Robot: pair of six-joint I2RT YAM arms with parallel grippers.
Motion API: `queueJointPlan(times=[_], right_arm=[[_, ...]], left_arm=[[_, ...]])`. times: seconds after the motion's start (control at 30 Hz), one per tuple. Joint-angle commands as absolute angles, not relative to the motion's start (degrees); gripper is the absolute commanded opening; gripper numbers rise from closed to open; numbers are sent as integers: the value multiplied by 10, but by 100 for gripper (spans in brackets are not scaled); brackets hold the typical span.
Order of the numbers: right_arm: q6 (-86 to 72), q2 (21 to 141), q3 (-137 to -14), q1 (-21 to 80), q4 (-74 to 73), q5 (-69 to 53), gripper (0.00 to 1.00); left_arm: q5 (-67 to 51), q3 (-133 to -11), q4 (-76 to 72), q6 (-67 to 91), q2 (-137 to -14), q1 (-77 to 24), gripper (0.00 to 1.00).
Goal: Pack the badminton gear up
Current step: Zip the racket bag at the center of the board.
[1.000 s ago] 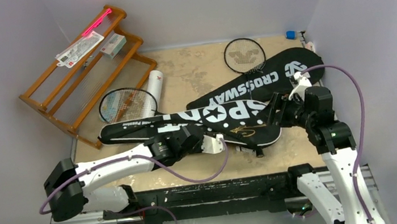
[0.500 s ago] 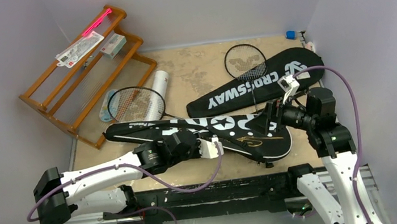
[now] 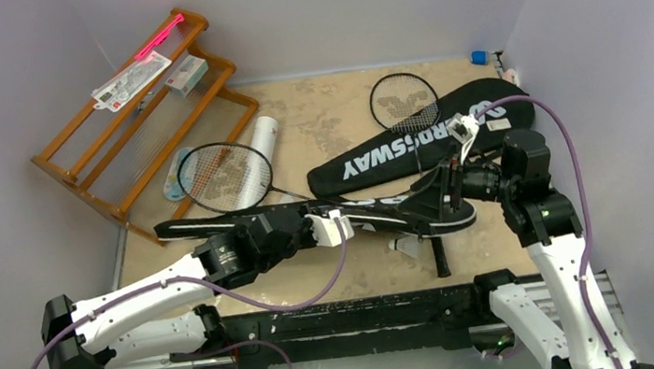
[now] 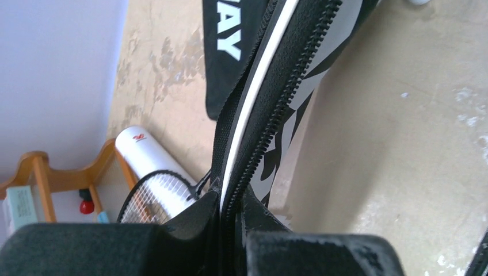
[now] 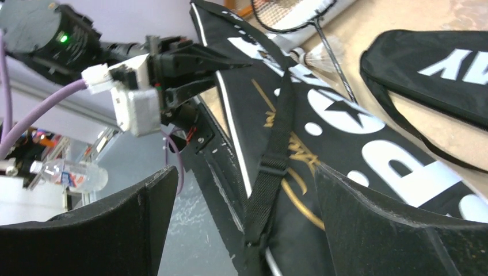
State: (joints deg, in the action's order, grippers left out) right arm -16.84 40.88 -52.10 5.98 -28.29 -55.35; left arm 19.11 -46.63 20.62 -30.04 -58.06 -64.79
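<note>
A black racket bag (image 3: 384, 217) with white lettering stands tipped on its edge across the near table. My left gripper (image 3: 333, 229) is shut on its zipper rim (image 4: 233, 218). My right gripper (image 3: 451, 190) hangs open at the bag's wide end, with the bag's strap (image 5: 270, 167) between its spread fingers (image 5: 115, 224). A second black bag (image 3: 421, 140) lies flat behind. One racket (image 3: 223, 174) lies at the left over the white tube (image 3: 261, 141). Another racket (image 3: 402, 100) lies at the back. A black handle (image 3: 439, 260) pokes out near a shuttlecock (image 3: 403, 246).
An orange wooden rack (image 3: 137, 123) with a carton and card leans in the back-left corner. Walls close in on three sides. The table's near edge and black rail (image 3: 349, 314) run just below the bag.
The left gripper pulled the bag leftward and tipped it from flat onto its edge. The right gripper opened wider and rose slightly. More of the left racket's shaft, a handle and a shuttlecock became uncovered.
</note>
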Motion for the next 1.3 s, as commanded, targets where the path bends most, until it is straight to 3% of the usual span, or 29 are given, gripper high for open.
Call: queueJointPlan(times=[0.0, 0.23, 0.47, 0.73, 1.0, 1.27], right_arm=[[-170, 404, -539, 77, -213, -628, 90], [-201, 402, -526, 82, -128, -612, 88], [-250, 423, -535, 82, -58, -477, 89], [-238, 475, -624, 82, -195, -388, 90], [-199, 471, -626, 82, -329, -358, 75], [-179, 467, -562, 109, -350, -308, 72]], left_arm=[[216, -514, 192, -340, -535, -620, 0], [208, -533, 227, -381, -499, -593, 0], [182, -537, 241, -388, -483, -533, 0], [191, -533, 242, -366, -494, -524, 0], [221, -554, 251, -348, -582, -524, 0], [243, -557, 195, -378, -647, -524, 0]])
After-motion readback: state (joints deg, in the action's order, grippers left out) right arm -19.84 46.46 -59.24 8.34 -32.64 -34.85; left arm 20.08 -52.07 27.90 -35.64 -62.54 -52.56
